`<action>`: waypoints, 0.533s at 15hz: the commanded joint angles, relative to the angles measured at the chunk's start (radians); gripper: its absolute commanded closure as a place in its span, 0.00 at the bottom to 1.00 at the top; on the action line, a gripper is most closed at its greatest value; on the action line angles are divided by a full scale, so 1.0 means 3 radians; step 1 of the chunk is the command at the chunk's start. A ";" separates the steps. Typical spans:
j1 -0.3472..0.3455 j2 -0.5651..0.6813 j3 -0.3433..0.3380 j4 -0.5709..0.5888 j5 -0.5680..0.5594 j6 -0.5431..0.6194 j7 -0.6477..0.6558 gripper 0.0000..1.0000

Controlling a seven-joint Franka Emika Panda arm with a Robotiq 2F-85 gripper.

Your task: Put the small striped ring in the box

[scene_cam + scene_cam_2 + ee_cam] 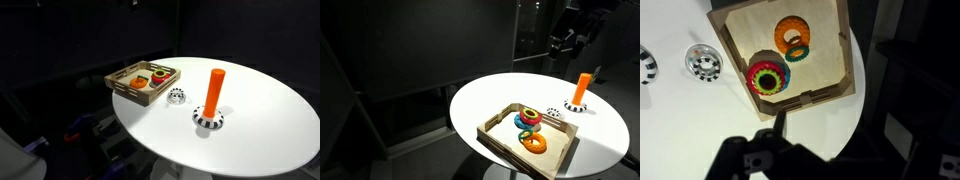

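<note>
A round white table (pixel 265 115) carries three things. The box (pixel 118 87) sits near its edge, one corner perhaps reaching the rim. The small ring (pixel 176 96) lies flat just beside the box, not touching it. Further in, an orange peg (pixel 214 88) stands upright inside a larger striped ring (pixel 208 120).

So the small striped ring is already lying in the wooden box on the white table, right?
Not quite. The small striped ring lies on the white table just outside the box, beside its wall, not in it. The wrist view shows this.
</note>
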 commanded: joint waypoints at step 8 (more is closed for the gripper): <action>-0.0096 0.0036 -0.0057 0.0090 -0.0178 -0.0012 0.0049 0.00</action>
